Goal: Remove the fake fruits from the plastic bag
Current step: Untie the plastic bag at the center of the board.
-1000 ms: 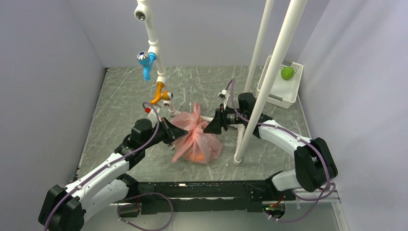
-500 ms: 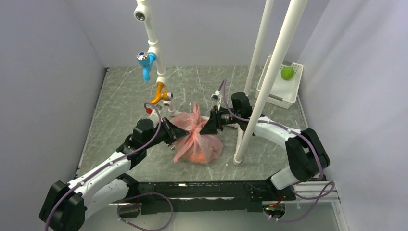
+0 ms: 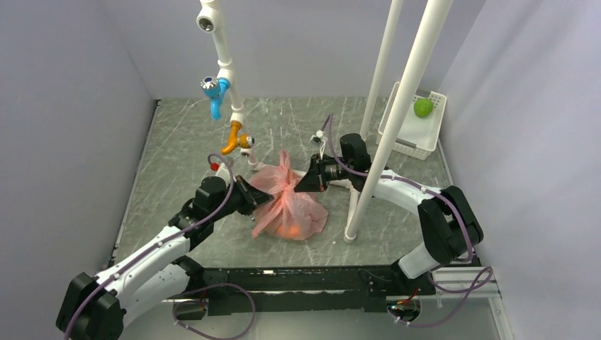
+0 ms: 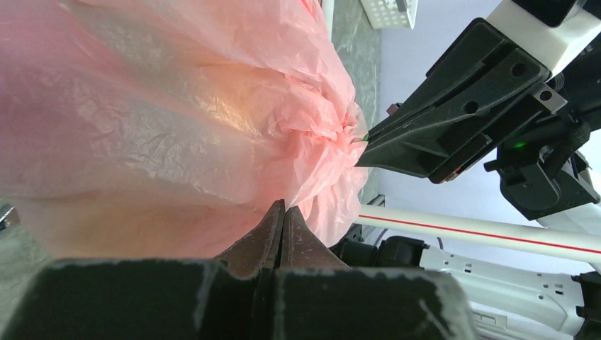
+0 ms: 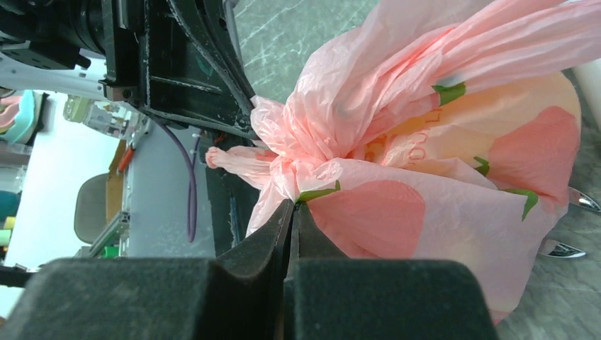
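The left gripper [image 4: 283, 212] and right gripper [image 5: 293, 209] were each pressed together on film beside the knot of the plastic bag [image 3: 294, 209], which sat mid-surface [image 3: 184, 142] with the fake fruits [image 3: 287, 230] inside. Opposed pulling might tighten the knot or tear the thin film; orange lettering on the bag was illegible

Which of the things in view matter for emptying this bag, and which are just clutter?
Job: plastic bag, knotted; fake fruits, orange glow inside it; left gripper and right gripper, both shut on the bag's film.
Lying about: white basket holding a green fruit; tap pipe; white poles.
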Available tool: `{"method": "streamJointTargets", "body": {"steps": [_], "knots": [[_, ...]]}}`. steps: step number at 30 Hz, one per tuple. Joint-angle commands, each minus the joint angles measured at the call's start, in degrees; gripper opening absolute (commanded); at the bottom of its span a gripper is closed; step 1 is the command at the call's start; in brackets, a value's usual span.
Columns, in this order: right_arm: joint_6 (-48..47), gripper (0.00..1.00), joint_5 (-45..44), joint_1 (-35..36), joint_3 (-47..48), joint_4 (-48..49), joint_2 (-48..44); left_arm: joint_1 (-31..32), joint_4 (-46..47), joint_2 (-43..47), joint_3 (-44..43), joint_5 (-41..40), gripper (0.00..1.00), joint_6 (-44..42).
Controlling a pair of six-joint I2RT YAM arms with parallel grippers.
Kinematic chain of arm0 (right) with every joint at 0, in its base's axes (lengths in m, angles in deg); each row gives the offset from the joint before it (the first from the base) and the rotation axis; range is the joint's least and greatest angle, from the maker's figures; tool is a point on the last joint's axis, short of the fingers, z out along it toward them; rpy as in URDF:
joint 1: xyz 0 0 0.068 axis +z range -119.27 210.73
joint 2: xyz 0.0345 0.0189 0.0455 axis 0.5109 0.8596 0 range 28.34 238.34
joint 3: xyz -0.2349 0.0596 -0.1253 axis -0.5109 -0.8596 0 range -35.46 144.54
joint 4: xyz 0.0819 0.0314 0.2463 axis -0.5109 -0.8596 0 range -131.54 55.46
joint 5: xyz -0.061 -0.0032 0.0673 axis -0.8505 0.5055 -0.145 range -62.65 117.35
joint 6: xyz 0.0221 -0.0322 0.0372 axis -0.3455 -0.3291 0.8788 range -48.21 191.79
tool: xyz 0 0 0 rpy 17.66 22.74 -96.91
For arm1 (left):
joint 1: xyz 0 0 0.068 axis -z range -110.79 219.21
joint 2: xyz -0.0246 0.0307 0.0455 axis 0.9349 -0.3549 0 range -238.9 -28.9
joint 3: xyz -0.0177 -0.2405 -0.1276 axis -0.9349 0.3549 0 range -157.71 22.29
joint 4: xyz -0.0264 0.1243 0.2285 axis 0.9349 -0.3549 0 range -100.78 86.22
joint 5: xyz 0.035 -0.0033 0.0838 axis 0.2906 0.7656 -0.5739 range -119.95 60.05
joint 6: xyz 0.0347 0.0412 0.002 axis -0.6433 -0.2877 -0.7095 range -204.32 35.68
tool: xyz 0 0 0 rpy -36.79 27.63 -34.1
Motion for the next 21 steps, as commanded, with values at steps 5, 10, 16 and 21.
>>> {"method": "streamJointTargets", "body": {"steps": [5,10,16,21], "knots": [[8.93,0.0,7.2,-4.53,-1.6,13.71,-0.27,-2.96,-7.34,8.85,0.82,-5.72,0.0,0.33],[9.85,0.0,6.85,-6.71,-3.41,14.75,-2.14,-4.97,-12.02,11.87,0.63,-5.61,0.0,-1.48],[17.24,0.0,8.37,-11.14,-8.44,23.15,-5.23,-6.15,-17.28,15.46,0.51,-5.94,0.0,-6.26],[15.85,0.0,9.76,-9.96,-8.79,20.38,-5.58,-6.22,-16.69,14.59,-1.91,-0.57,0.05,-13.12]]}}
